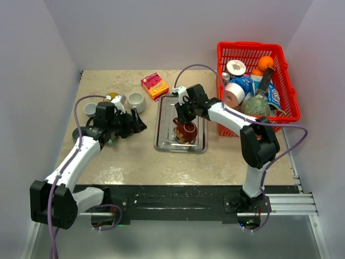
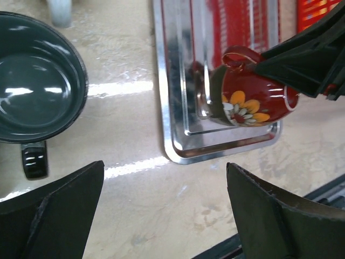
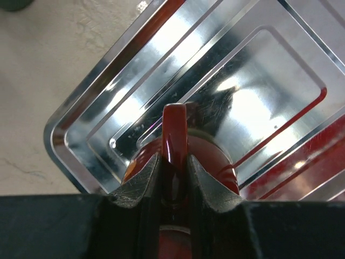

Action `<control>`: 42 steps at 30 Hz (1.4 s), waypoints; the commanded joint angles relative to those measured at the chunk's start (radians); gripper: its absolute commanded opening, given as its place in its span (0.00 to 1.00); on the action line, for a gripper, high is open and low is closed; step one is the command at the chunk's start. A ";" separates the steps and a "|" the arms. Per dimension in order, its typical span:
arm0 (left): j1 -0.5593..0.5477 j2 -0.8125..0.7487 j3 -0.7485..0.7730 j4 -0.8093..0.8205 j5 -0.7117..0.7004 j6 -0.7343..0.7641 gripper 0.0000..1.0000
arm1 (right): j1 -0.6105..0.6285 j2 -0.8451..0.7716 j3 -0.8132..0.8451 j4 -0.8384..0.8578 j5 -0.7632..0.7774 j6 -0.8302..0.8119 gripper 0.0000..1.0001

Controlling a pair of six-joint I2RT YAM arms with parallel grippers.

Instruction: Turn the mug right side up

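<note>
Right end effector (image 3: 173, 170) pinches the tilted red mug (image 2: 245, 102) by its handle over the tray (image 2: 167, 97); left end effector (image 2: 164, 213) spread wide.

In the right wrist view the right gripper (image 3: 173, 164) covers most of the red mug (image 3: 175, 127): only its handle and a strip of its body show. The steel tray (image 3: 102, 102) runs out of the picture. In the left wrist view the dark grey cup (image 2: 38, 81) is cut by the picture's edge, and only a corner of the red basket (image 2: 318, 13) shows. From above, the print on the pink box (image 1: 154, 85) is too small to read
</note>
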 commanded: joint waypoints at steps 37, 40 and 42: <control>-0.180 0.221 0.186 0.117 -0.107 -0.523 0.91 | 0.475 -0.274 -0.271 0.578 0.752 0.127 0.00; -0.197 0.237 0.199 0.112 -0.126 -0.510 0.81 | 0.506 -0.265 -0.263 0.581 0.775 0.113 0.00; -0.206 0.247 0.212 0.100 -0.134 -0.498 0.72 | 0.518 -0.259 -0.260 0.585 0.784 0.108 0.00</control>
